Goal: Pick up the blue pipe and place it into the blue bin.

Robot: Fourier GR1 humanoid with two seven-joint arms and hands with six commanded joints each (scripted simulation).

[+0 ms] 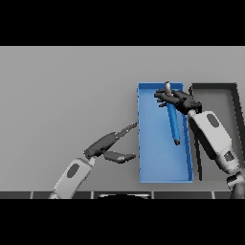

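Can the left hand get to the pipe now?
Probably not easily: the right hand already grips the pipe over the blue bin, while the left hand sits outside it.

- One blue bin (165, 167), at about four o'clock on the grey table (62, 91).
- One dark bin (225, 95), a narrow gap away from the blue one on its three o'clock side.
- One blue pipe (172, 122), over the blue bin's twelve o'clock end.
- Two hands: the right hand (176, 100) curled round the pipe, and the left hand (111, 143), fingers straight, at nine o'clock of the blue bin.
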